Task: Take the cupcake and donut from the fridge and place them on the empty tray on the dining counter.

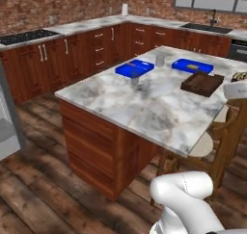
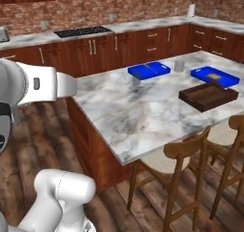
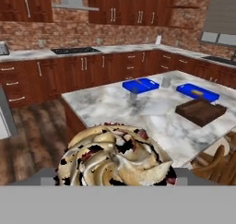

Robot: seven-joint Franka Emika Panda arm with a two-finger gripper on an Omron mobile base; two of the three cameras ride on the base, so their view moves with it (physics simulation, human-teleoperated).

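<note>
Cupcake [image 3: 117, 156] up close at camera, between gripper fingers, clamped for carry | tray [image 1: 202, 83] on dining counter [image 1: 144, 108] far side, looks bare, likely the drop target | blue rectangles [image 1: 135, 68] beside it, not the target

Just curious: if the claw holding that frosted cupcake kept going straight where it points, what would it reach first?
Probably the dining counter: the claw with the cupcake points at its marble top, short of the tray. Depth is unclear.

cupcake [image 3: 115, 157]: cream swirl top, close to cam | tray [image 1: 202, 84]: dk brown, on dining counter [image 1: 144, 108]
</note>
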